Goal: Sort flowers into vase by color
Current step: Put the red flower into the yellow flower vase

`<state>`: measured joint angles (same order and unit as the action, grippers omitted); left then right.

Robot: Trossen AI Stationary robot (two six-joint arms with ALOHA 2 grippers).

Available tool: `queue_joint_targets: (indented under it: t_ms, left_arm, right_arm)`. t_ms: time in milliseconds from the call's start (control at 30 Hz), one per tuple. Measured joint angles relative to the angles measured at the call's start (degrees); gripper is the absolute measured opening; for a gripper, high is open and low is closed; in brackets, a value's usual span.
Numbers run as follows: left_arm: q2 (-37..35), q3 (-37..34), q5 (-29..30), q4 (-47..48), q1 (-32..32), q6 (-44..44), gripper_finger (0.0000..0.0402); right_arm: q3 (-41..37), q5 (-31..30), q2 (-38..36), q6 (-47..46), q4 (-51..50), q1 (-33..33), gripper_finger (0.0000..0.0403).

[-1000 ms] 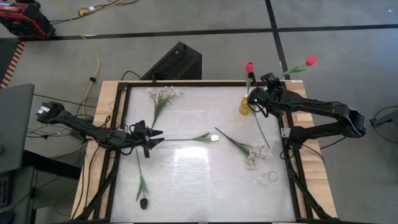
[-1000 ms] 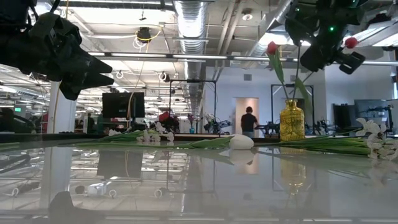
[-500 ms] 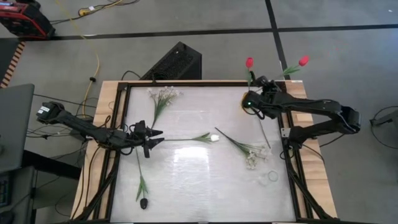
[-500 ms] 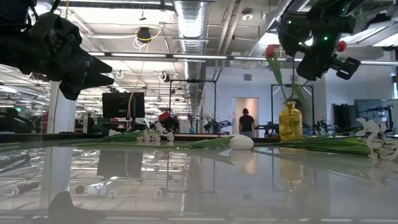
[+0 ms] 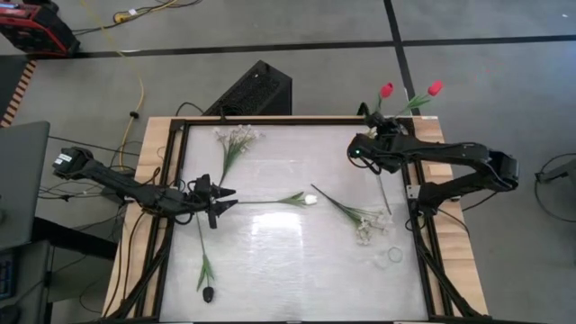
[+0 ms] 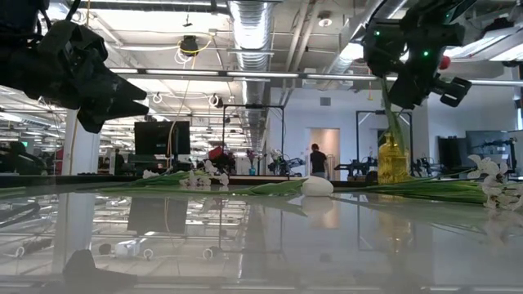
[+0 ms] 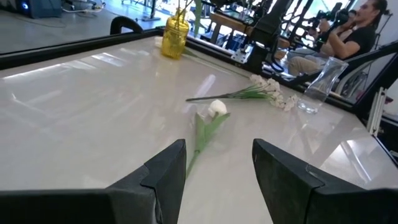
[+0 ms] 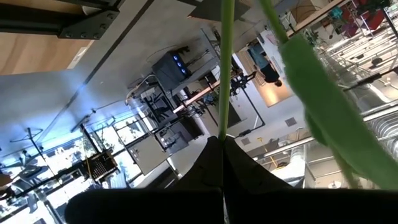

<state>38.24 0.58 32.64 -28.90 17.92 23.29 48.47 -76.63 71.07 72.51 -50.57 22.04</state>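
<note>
Two dark arms are working over a shiny white table (image 5: pixel 297 261). At the left side, the left gripper (image 5: pixel 222 200) is hanging well above the table with its two fingers standing apart and nothing between them. A dark tulip (image 5: pixel 206 281) is lying near the table's front edge, below that gripper in the high view. A sprig of tiny white blossoms (image 5: pixel 236 139) is lying at the back, a bit to the right of the gripper. A white tulip (image 5: pixel 304 199) is lying near the middle, with its stem pointing toward the left gripper. In the left wrist view it is sitting just ahead of the open fingers (image 7: pixel 168 171).

More to the right, another white sprig (image 5: pixel 360 219) is lying on the table, and a clear glass vase (image 5: pixel 389 256) is sitting just beside it. At the back right corner, the yellow vase (image 6: pixel 393 160) is standing upright. The right gripper (image 5: pixel 382 127) is up above it, with its fingers pinched tight on the green stem of a red tulip (image 5: pixel 436 88). A second red tulip (image 5: pixel 386 90) is showing just beside it.
</note>
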Motion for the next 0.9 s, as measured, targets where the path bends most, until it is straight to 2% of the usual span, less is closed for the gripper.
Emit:
queue_joint_targets:
  t_ms: [200, 600, 900]
  left_arm:
    - [0.0, 0.0, 0.9, 0.0, 0.0, 0.0, 0.0174]
    - [0.0, 0.0, 1.0, 0.0, 0.0, 0.1, 0.0174]
    - [0.0, 0.0, 1.0, -0.1, 0.0, 0.4, 0.0174]
  right_arm:
    - [0.0, -0.1, -1.8, 0.1, 0.0, 0.6, 0.0017]
    - [0.1, -0.3, -10.3, 0.2, -0.8, 5.5, 0.0017]
    - [0.1, -0.2, -8.1, 0.1, -2.2, 10.0, 0.0017]
